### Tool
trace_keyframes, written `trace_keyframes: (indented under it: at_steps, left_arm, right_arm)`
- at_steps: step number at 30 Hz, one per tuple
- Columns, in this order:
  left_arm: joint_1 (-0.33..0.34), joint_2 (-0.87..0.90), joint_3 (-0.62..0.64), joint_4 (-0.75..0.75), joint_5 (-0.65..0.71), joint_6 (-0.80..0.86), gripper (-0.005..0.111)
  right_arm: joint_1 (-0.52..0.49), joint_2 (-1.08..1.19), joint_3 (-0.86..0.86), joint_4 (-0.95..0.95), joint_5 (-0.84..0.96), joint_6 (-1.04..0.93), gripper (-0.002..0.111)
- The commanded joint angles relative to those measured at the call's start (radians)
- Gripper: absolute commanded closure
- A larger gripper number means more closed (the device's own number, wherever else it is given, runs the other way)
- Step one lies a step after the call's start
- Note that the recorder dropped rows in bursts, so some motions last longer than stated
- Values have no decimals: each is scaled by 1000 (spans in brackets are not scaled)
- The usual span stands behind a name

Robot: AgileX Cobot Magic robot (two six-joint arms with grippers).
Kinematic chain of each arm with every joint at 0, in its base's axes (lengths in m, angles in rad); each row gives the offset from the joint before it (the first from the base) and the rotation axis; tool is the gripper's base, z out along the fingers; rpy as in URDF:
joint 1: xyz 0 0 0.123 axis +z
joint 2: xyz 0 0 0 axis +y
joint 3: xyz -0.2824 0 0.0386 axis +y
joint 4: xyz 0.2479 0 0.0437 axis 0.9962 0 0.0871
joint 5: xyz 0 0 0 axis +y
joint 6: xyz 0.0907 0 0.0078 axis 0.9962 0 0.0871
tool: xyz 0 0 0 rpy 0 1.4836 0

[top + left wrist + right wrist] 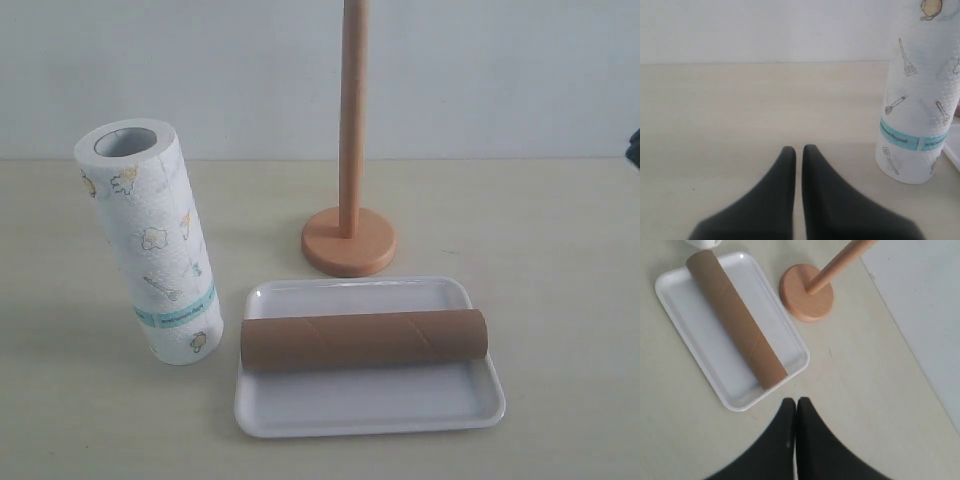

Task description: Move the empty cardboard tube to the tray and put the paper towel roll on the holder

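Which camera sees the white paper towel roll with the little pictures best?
The exterior view: the whole paper towel roll stands there, open core on top. The left wrist view cuts off its top; the right wrist view catches only a white sliver at the edge.

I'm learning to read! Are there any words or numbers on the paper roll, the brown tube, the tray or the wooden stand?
Teal band on the paper towel roll: small dark print, too blurred to read.
Rest of the roll: only little drawings, such as a whisk and a spatula, no words that can be read.
Cardboard tube, tray, holder: no words, numbers or signs to be seen.
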Motion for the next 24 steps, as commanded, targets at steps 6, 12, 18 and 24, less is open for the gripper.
trace_keyframes:
  at_steps: [6,12,18,24]
  left_arm:
    - [3,-4,4,0,-4,0,103]
    - [3,-4,4,0,-4,0,103]
    - [3,-4,4,0,-4,0,103]
    - [3,-4,4,0,-4,0,103]
  right_arm:
    - [-230,-235,-5,190,3,14,108]
    - [-455,-375,-5,213,3,125,108]
    - [-529,-675,232,289,-297,319,108]
    - [-544,-881,749,321,-728,319,108]
